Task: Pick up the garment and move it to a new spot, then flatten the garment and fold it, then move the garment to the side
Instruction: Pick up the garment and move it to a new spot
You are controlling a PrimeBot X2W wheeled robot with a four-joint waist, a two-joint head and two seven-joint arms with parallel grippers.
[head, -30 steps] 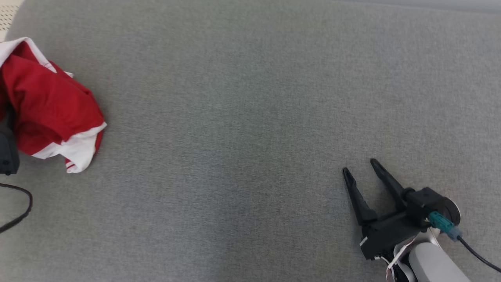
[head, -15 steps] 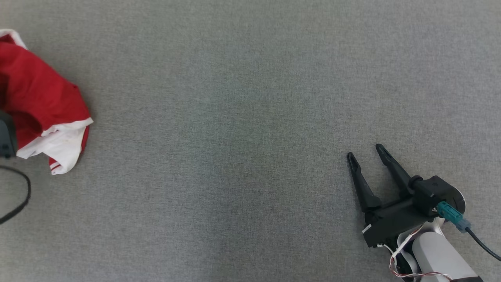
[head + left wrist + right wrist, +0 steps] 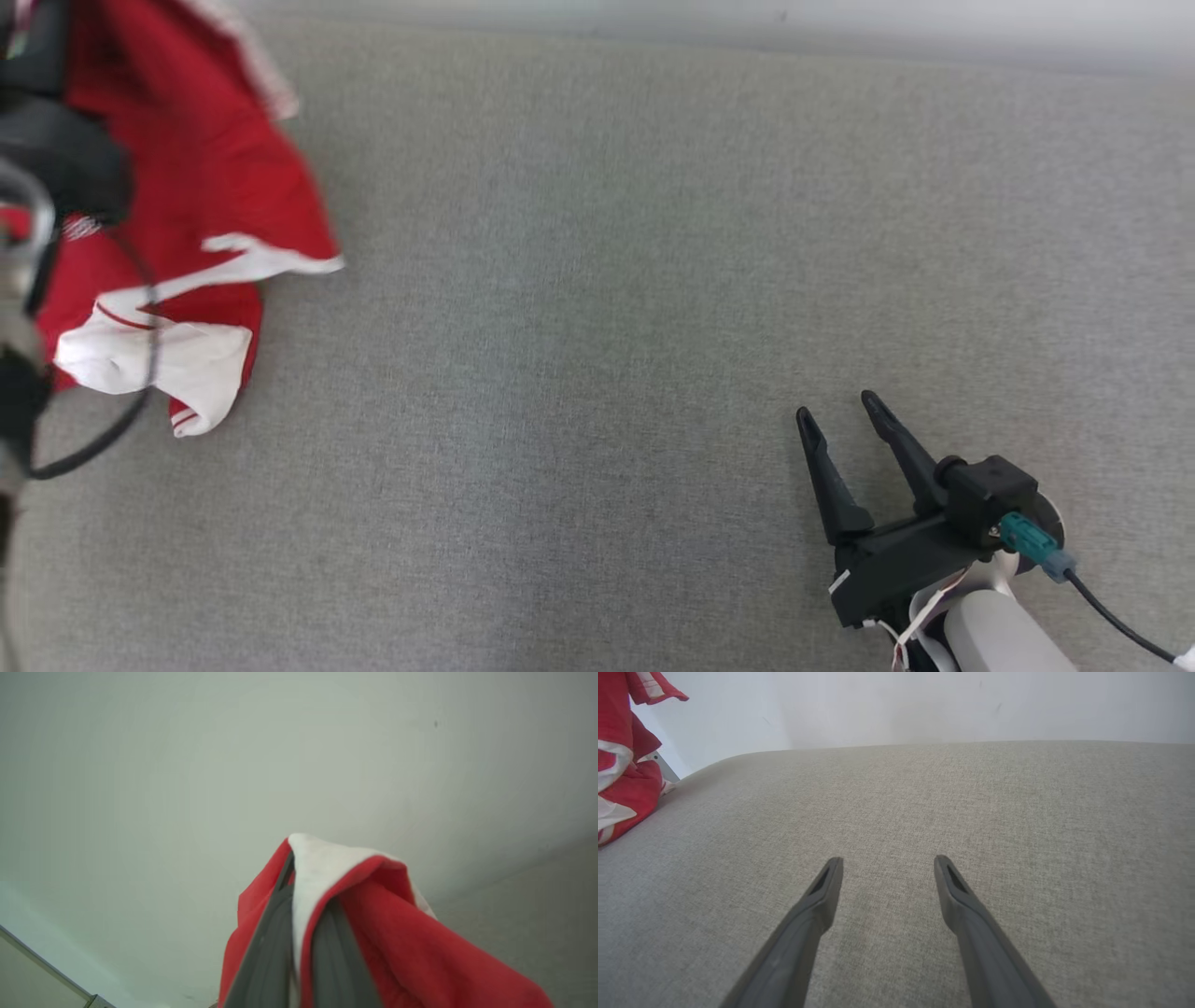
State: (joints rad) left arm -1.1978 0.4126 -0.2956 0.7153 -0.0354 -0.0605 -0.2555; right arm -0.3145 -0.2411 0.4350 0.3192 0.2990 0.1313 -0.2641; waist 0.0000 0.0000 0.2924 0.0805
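Far left first: the left arm (image 3: 58, 159) is a dark blurry lump up in the corner of the head view, with a black cable (image 3: 121, 411) looping down under it. The left jaws are clamped on the shirt (image 3: 196, 187), which is red with white trim. In the left wrist view a white-edged fold of the shirt (image 3: 322, 868) is pinched right between the two grey fingers (image 3: 266, 956), and red cloth spills over the right one, with just a pale wall (image 3: 187, 765) behind.

So the shirt is at the left end of the grey cloth-topped counter (image 3: 597, 327), hanging off that grip. From the right wrist view its bottom bunch (image 3: 623, 793) looks like it's touching the counter's left end, while the top part is up off it. A white sleeve or hem (image 3: 159, 359) dangles lowest in the head view.

The middle of the counter is plain grey fabric.

Lower right: the right jaws are spread apart, well away from the shirt, with both long dark fingers (image 3: 826, 476) pointing up and a little left. They sit low over the counter (image 3: 971, 802); can't tell if they touch it. There's a teal plug (image 3: 1027, 539) on that wrist with a black wire (image 3: 1111, 616) running off it.
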